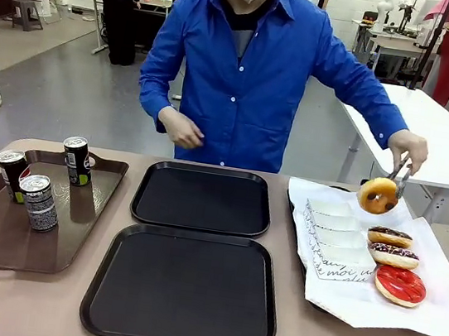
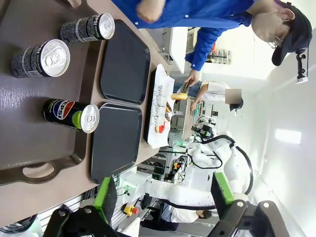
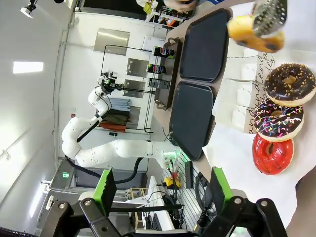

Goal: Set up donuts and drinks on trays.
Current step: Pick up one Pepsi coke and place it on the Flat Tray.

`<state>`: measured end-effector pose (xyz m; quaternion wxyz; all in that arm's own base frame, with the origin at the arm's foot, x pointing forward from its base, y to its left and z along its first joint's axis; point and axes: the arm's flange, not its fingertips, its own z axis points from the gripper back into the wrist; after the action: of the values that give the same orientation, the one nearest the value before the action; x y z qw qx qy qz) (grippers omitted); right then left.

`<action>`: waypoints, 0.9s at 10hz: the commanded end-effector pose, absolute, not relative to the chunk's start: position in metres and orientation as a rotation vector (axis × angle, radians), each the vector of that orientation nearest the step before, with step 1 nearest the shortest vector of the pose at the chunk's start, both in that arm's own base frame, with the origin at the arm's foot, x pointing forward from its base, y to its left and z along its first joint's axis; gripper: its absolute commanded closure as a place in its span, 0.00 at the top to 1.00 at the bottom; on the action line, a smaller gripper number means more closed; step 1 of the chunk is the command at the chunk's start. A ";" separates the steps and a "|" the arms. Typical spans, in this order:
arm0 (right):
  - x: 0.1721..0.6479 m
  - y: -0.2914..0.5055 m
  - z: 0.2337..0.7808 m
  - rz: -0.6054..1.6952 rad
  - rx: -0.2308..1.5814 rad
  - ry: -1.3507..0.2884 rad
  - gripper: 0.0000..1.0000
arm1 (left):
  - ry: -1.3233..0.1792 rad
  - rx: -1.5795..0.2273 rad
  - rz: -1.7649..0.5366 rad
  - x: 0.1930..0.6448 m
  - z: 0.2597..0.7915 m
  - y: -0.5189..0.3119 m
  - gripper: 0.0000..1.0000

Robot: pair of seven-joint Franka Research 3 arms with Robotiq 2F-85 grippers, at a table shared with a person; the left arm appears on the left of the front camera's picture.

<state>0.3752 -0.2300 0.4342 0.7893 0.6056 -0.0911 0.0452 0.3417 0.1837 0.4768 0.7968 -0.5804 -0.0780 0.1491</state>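
My left gripper hangs at the bottom of the left wrist frame, its green pads wide apart with nothing between them. Up and to the left of those fingers, the three drinks stand upright on the brown tray, long axes square to the table. The Pepsi-faced can is nearest my pads.

My right gripper, low in the right wrist frame, is likewise spread and bare. Above it at the frame's right edge, three donuts lie in a row on the white paper sheet.

In the front view's upper right, a person's hand lifts a golden donut with tongs over the sheet. The two black trays at centre frame hold nothing.

By my reckoning, the cans fall to my left arm. The donuts lie on my right arm's side, though the person's hand is closer to them.
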 end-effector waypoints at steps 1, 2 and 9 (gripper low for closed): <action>0.375 -0.229 0.433 0.096 1.304 -0.193 1.00 | -0.177 -1.254 0.314 0.339 0.478 0.183 1.00; 0.375 -0.229 0.433 0.096 1.304 -0.193 1.00 | -0.177 -1.254 0.314 0.339 0.478 0.183 1.00; 0.375 -0.229 0.433 0.096 1.304 -0.193 1.00 | -0.177 -1.254 0.314 0.339 0.478 0.183 1.00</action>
<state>0.3752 -0.2300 0.4343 0.7893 0.6056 -0.0911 0.0452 0.3417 0.1837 0.4768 0.7968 -0.5803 -0.0780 0.1491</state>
